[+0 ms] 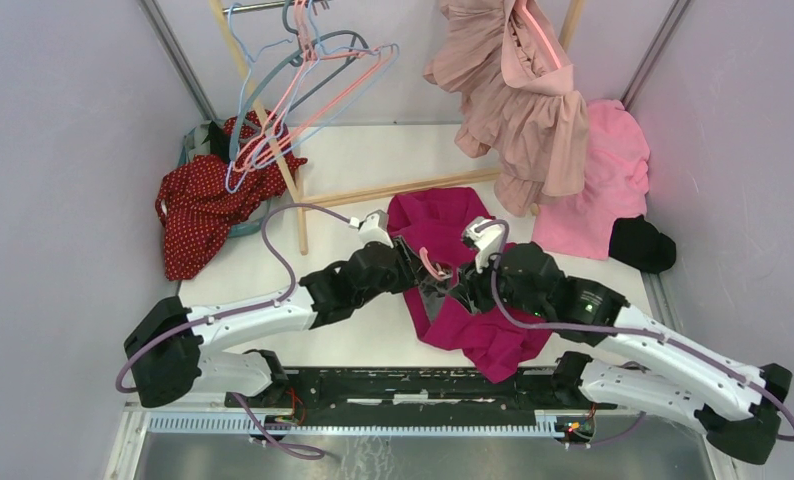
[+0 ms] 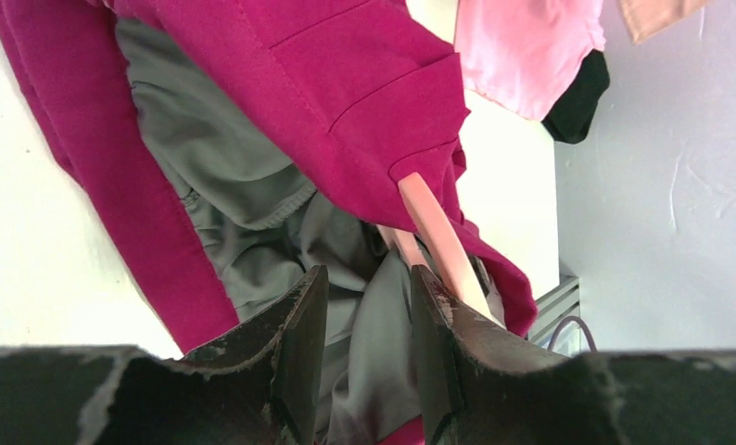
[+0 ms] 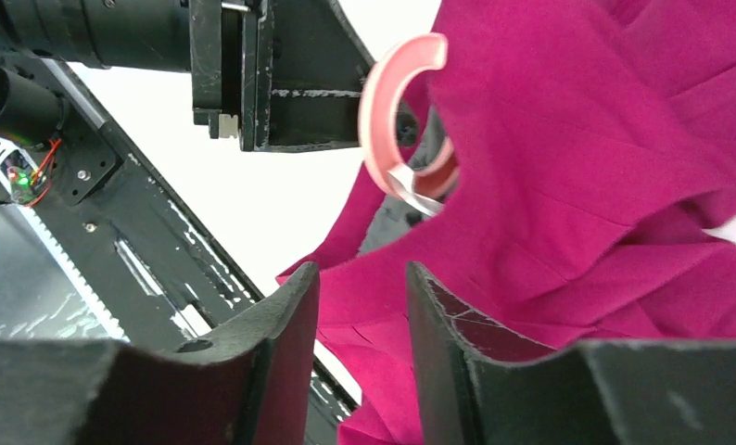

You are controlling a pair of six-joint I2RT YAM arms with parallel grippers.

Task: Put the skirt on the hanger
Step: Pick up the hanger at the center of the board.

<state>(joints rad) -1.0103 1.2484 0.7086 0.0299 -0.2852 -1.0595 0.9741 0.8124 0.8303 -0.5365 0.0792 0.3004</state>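
Note:
The magenta skirt (image 1: 485, 338) lies crumpled at the table's middle, between my two grippers, its grey lining (image 2: 244, 185) showing. The pink hanger (image 1: 434, 266) pokes out of it. One hanger arm (image 2: 438, 232) runs under the skirt's (image 2: 346, 83) waistband. My left gripper (image 1: 416, 268) is closed partway at the hanger's neck, with grey lining filling the gap (image 2: 369, 273). The hanger's hook (image 3: 383, 102) curls free beside the left fingers. My right gripper (image 1: 465, 287) hovers above the skirt (image 3: 577, 139), its jaws apart with nothing between them (image 3: 362, 269).
A wooden rack (image 1: 295, 185) at back left carries several wire hangers (image 1: 308, 75). A red dotted garment (image 1: 198, 205) lies below it. Pale pink dresses (image 1: 518, 100) hang at back right above a pink garment (image 1: 608, 180) and a black one (image 1: 641, 243). The black base rail (image 1: 423, 385) runs along the near edge.

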